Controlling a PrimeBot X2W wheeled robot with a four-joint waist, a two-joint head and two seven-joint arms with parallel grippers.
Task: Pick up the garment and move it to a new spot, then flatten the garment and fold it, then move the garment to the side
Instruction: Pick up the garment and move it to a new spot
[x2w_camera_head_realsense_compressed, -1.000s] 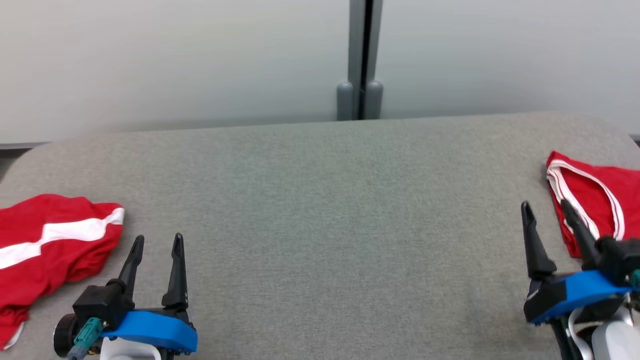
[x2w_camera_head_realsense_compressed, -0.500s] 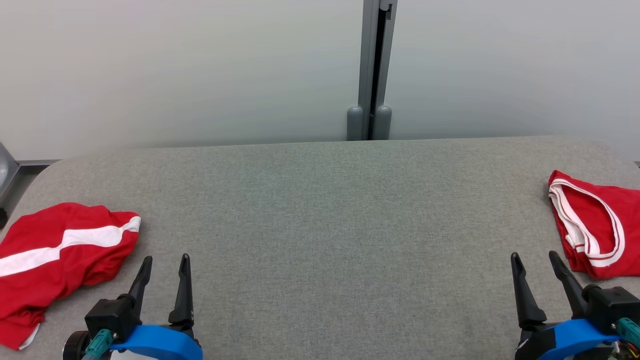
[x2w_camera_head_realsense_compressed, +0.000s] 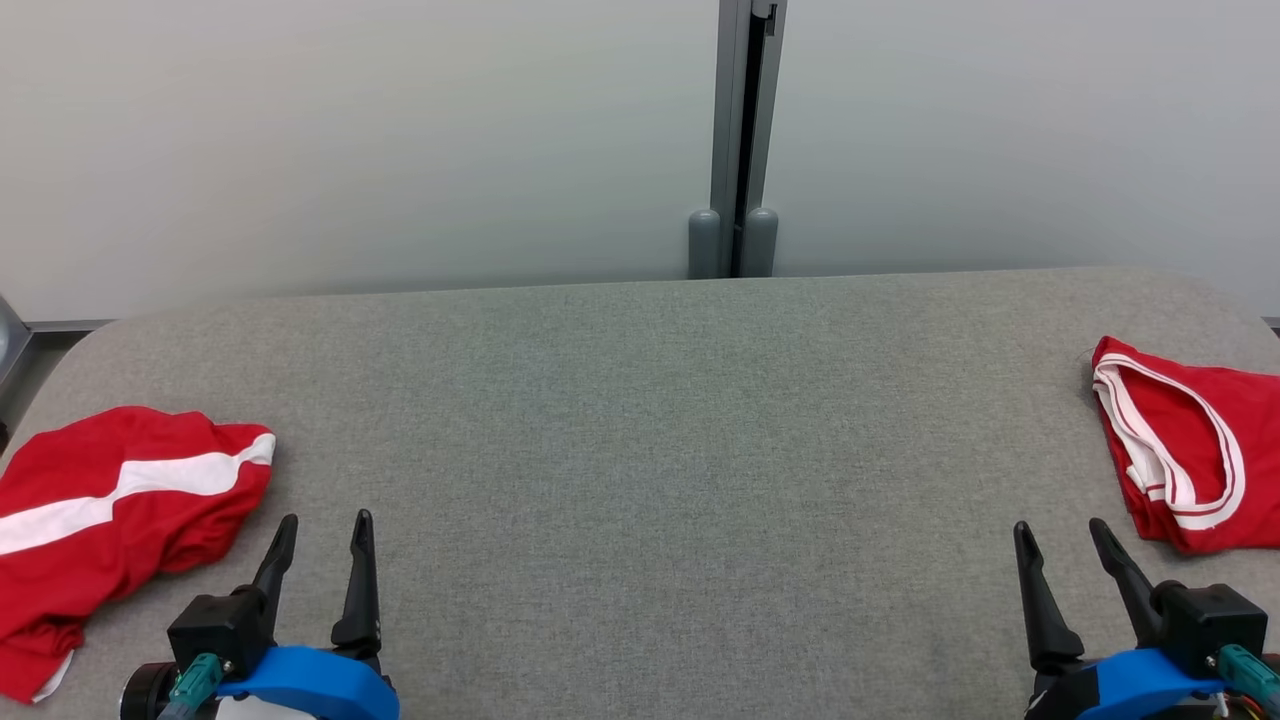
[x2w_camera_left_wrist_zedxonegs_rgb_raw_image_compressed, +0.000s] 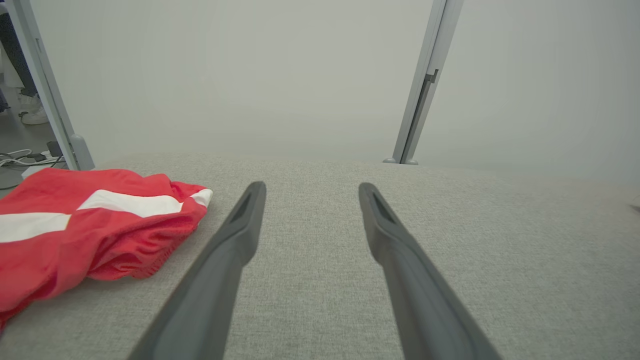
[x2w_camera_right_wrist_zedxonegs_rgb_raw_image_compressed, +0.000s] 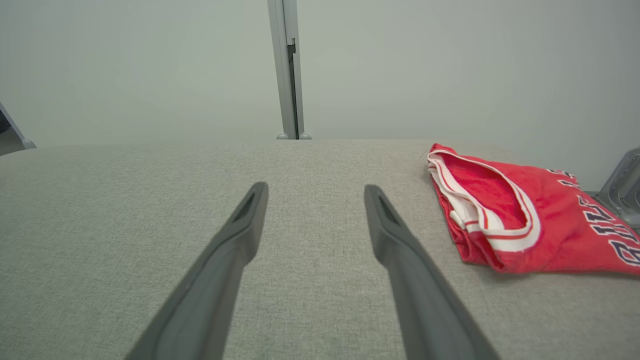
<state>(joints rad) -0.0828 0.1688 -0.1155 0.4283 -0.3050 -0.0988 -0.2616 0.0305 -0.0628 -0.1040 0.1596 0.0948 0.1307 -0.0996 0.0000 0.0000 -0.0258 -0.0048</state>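
A crumpled red garment with a white stripe (x2w_camera_head_realsense_compressed: 110, 500) lies at the table's left edge, also in the left wrist view (x2w_camera_left_wrist_zedxonegs_rgb_raw_image_compressed: 100, 225). My left gripper (x2w_camera_head_realsense_compressed: 323, 520) stands open just right of it, empty, its fingers apart over bare cloth (x2w_camera_left_wrist_zedxonegs_rgb_raw_image_compressed: 311, 187). A second red garment with white trim and dark lettering (x2w_camera_head_realsense_compressed: 1200, 450) lies folded at the right edge, its collar showing in the right wrist view (x2w_camera_right_wrist_zedxonegs_rgb_raw_image_compressed: 525, 220). My right gripper (x2w_camera_head_realsense_compressed: 1058, 527) is open and empty, near its front left corner (x2w_camera_right_wrist_zedxonegs_rgb_raw_image_compressed: 315, 187).
The grey fabric table (x2w_camera_head_realsense_compressed: 640, 450) has rounded far corners. Behind it stand pale wall panels and a grey post (x2w_camera_head_realsense_compressed: 733, 150). Past the table's left end, a person's shoes (x2w_camera_left_wrist_zedxonegs_rgb_raw_image_compressed: 32, 115) and cables (x2w_camera_left_wrist_zedxonegs_rgb_raw_image_compressed: 15, 157) are on the floor.
The head camera has tilted up, so the whole picture shifted. My right gripper has drawn back toward me, off the trimmed garment. Both grippers stay open.
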